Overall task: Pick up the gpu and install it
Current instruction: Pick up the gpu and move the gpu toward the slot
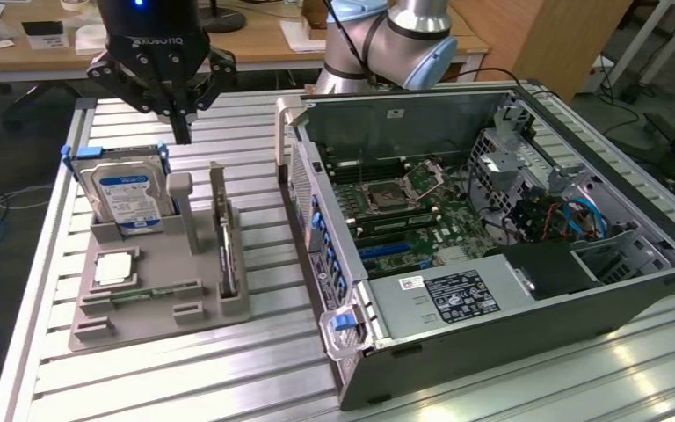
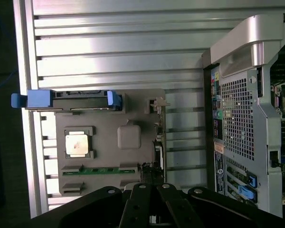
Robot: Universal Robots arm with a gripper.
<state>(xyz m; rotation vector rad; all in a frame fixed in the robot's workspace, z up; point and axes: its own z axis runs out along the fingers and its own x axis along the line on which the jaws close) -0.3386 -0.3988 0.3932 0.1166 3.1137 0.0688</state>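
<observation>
- The black two-finger gripper (image 1: pixel 182 132) hangs in the air over the far part of the slotted aluminium bench (image 1: pixel 138 378), towards the exterior view's left. Its fingers are pressed together to a point, and nothing is held between them.
- Under it, a grey moulded parts holder (image 1: pixel 185 264) lies flat on the bench, close to the bench edge on the exterior view's left.
- The gpu (image 1: pixel 222 233), a thin dark circuit card with a grey metal end bracket, stands on its long edge in a slot. That slot runs along the side of the holder that faces the computer.
- The gripper is above the gpu and well apart from it, not touching it.
- A thick silver hard drive with a blue-and-white label (image 1: pixel 127 198) sits in a blue carrier. It stands upright at the holder's far end, near the gpu, with a grey post of the holder between them.
- A square silver processor chip (image 1: pixel 115 268) lies flat in a recess near the holder's middle.
- A narrow green memory stick (image 1: pixel 138 294) lies in a slot just beside the processor chip, towards the holder's near end.
- An open dark grey computer tower case (image 1: pixel 526 325) lies on its side on the bench, just beside the holder on the exterior view's right.
- The case's green motherboard (image 1: pixel 408 211) faces up, and a silver-grey power supply with a white label (image 1: pixel 467 294) sits at its near end.
- The silver and blue-grey robot arm (image 1: pixel 396 40) rises behind the case, at the bench's far edge.
</observation>
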